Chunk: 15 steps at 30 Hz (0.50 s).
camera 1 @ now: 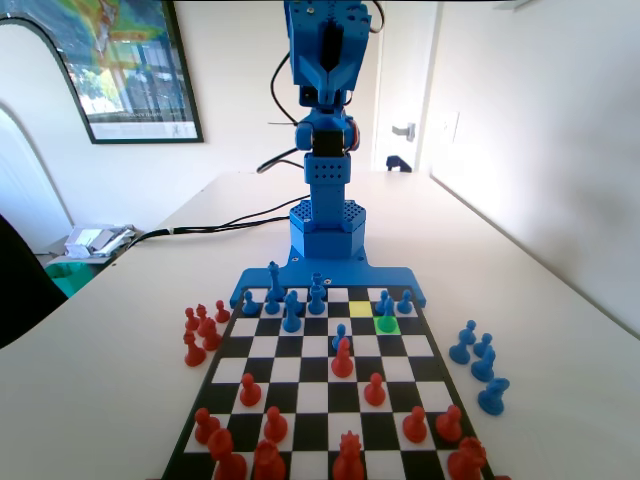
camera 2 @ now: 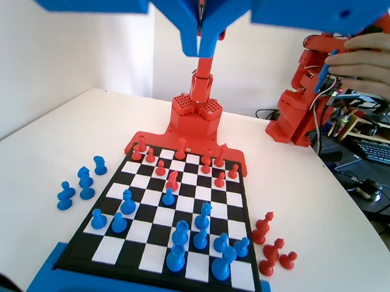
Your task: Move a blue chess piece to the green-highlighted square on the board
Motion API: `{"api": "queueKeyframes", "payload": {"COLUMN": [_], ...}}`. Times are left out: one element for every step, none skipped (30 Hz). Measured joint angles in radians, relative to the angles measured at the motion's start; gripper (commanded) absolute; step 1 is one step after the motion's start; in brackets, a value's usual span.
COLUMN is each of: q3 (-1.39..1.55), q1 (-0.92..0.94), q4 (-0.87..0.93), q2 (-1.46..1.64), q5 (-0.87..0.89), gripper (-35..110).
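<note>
The pawn (camera 1: pixel 387 316) stands on the green square (camera 1: pixel 387 325). The gripper (camera 2: pixel 201 27) is raised above the board (camera 1: pixel 262 346), closed and empty; best retreat straight up, clear of neighbouring pieces.

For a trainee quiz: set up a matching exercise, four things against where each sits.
Things:
1. blue pawn
2. claw
3. yellow square
4. red group of captured pieces

Places, fixed view:
a. off the board, on the left
b. on the green square
c. raised, shut, empty
d. diagonally behind and left of the green square

Pairs: 1-b, 2-c, 3-d, 4-a
</note>
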Motion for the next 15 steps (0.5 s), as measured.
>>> {"api": "queueKeyframes", "payload": {"q3": [0.000, 0.000, 0.000, 0.000, 0.000, 0.000, 0.000, 0.000, 0.000, 0.000, 0.000, 0.000, 0.000, 0.000, 0.000], "q1": [0.000, 0.000, -0.005, -0.011, -0.014, -0.015, -0.017, -0.017, -0.017, -0.017, -0.017, -0.017, -0.017, -0.017, -0.017], "q4": [0.000, 0.000, 0.000, 0.000, 0.000, 0.000, 0.000, 0.000, 0.000, 0.000, 0.000, 0.000, 0.000, 0.000, 0.000], "q2": [0.005, 0.012, 0.018, 0.021, 0.023, 0.023, 0.023, 0.023, 0.023, 0.023, 0.023, 0.023, 0.023, 0.023, 0.023], "q5": [0.000, 0.000, 0.000, 0.000, 0.000, 0.000, 0.000, 0.000, 0.000, 0.000, 0.000, 0.000, 0.000, 0.000, 0.000], "gripper": [1, 1, 1, 1, 1, 1, 1, 1, 1, 1, 1, 1, 1, 1, 1]}}
